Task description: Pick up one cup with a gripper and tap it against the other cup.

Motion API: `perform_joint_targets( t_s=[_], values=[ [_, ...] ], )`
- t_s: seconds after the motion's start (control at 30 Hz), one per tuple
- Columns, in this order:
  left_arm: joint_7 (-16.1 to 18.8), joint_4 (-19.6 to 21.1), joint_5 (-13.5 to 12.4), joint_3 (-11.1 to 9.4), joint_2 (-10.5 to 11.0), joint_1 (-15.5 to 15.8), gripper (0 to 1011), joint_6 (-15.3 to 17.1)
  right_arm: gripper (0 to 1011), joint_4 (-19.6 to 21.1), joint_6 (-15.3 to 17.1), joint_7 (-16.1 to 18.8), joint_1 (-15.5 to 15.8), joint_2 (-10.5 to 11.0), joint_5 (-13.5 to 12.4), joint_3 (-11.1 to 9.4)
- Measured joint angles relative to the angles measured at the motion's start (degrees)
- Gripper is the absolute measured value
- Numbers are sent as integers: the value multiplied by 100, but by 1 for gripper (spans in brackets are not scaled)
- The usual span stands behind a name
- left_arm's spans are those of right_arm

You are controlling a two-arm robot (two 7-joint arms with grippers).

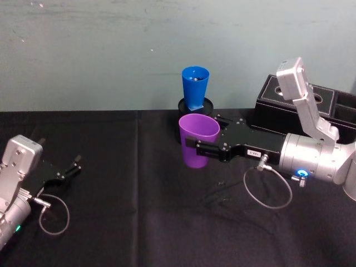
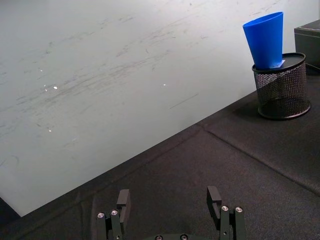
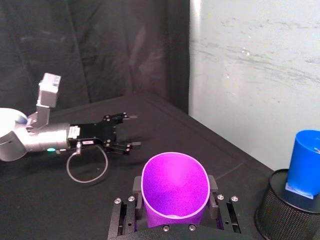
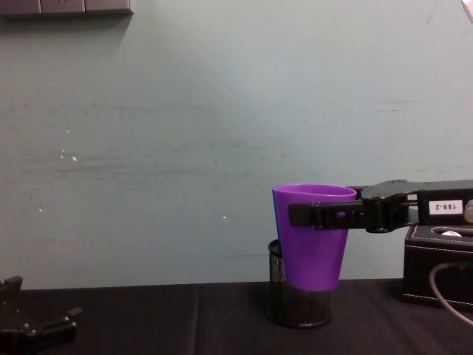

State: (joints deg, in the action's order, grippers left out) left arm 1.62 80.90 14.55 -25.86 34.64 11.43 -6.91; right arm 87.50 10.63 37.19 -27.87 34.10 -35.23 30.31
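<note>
The purple cup (image 1: 197, 140) hangs upright above the black table, with my right gripper (image 1: 201, 137) shut on it just below the rim. From the right wrist, the purple cup (image 3: 175, 186) sits between the fingers (image 3: 137, 186). The blue cup (image 1: 194, 86) stands on a black mesh pen holder (image 1: 194, 105) just behind the purple one, a small gap apart. In the chest view the purple cup (image 4: 314, 237) covers the blue one, and the right gripper (image 4: 325, 214) reaches in from the right. My left gripper (image 1: 72, 167) rests open at the near left, holding nothing.
A black box (image 1: 311, 105) stands at the back right, beside the right arm. The wall runs close behind the pen holder (image 2: 281, 87) and the blue cup (image 2: 265, 37). A cable loop (image 1: 270, 189) hangs under the right wrist.
</note>
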Motion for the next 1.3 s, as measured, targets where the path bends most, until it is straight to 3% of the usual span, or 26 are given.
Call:
perform_joint_targets(
  t_s=[0.2, 1.3],
  values=[
    [0, 0, 0, 0, 0, 0, 1000, 0, 722, 153, -23, -20, 82, 105, -63, 21],
    [0, 0, 0, 0, 0, 0, 1000, 0, 722, 125, -25, -22, 65, 84, -52, 14]
  ],
)
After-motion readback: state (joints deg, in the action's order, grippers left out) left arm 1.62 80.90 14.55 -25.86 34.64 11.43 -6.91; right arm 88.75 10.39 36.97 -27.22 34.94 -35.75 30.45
